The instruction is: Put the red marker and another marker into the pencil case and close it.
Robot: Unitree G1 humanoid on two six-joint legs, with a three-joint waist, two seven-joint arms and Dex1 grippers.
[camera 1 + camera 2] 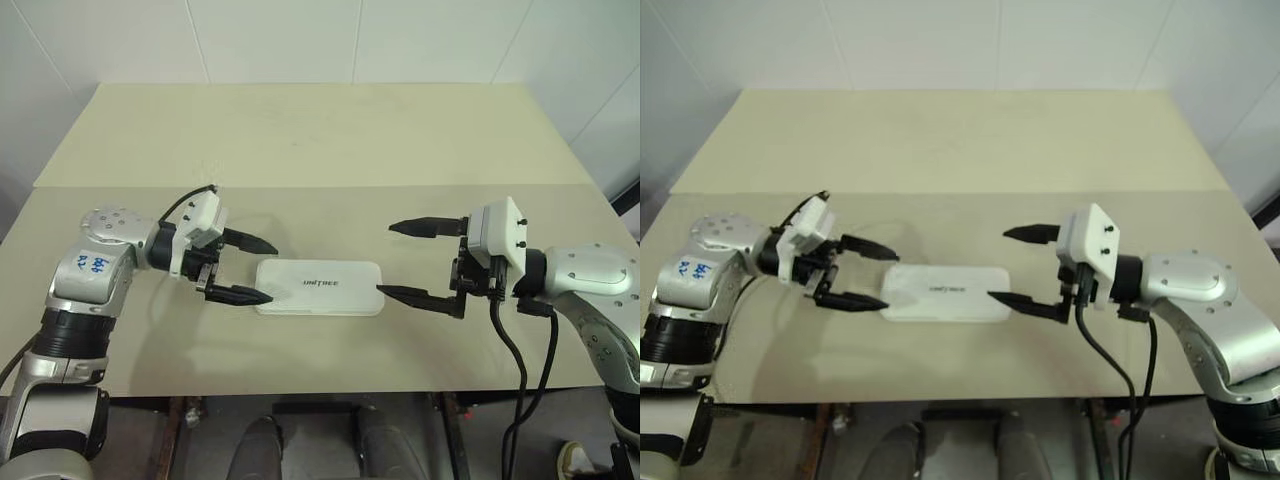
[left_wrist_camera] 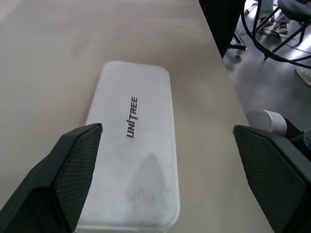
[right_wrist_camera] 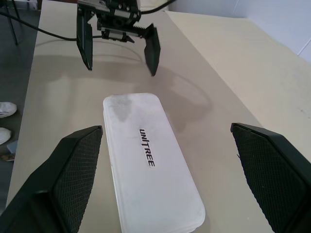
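Pencil case (image 1: 319, 287): flat white box with rounded corners; lid down and flush, dark "UNITREE" lettering facing up; lies flat on the counter (image 1: 300, 140) near its front edge, long side running left to right between the two arms; nothing rests on top of it.
Left gripper (image 1: 258, 270): beside the case's left end, pointing toward it; the two black fingers (image 1: 240, 295) spread wide with nothing between them; the lower tip sits just beside the case's left corner, and I cannot tell whether it touches; the upper tip stands clear of it.
Right gripper (image 1: 400, 262): off the case's right end, pointing toward it; fingers (image 3: 73, 170) spread wide, holding nothing; the nearer tip comes close to the right corner of the case, contact unclear.
Counter: pale beige, a seam running across it behind the case; a faint shadow falls beside the case.
Markers: no marker lies on the counter top; the closed lid hides the inside of the case.
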